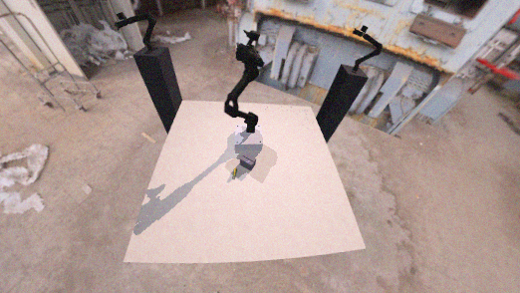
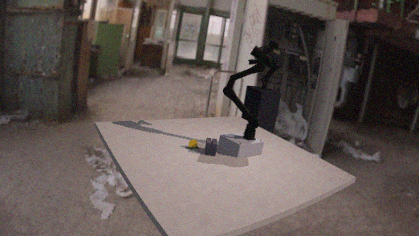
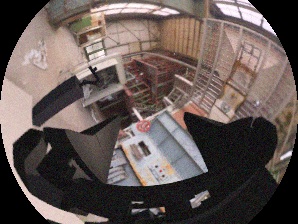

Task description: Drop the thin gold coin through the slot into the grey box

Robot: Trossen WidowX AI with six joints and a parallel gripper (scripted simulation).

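The thin, round gold coin (image 1: 234,172) (image 2: 193,143) stands on its edge in the small dark-green holder (image 2: 193,148), on the pale, flat bench (image 1: 249,214) (image 2: 257,185). Near the coin, apart from it, is the closed grey box (image 1: 248,162) (image 2: 210,147) with the slotted lid, the box standing between the coin and a pale grey, block-shaped base (image 1: 248,148) (image 2: 237,146). From that base rises the black, jointed robot arm (image 1: 240,90) (image 2: 237,94), its upper part bent and lifted high above the bench. At its far end the black, two-fingered end effector (image 1: 251,35) (image 2: 253,56) (image 3: 153,116) is well apart from coin and box; its fingers stand wide open, nearly to their full spread, with nothing held between them. The arm's long grey shadow stretches across the bench. Behind the bench two tall black pedestals (image 1: 155,75) (image 1: 341,95) each carry a smaller black arm (image 1: 149,32) (image 1: 371,50).
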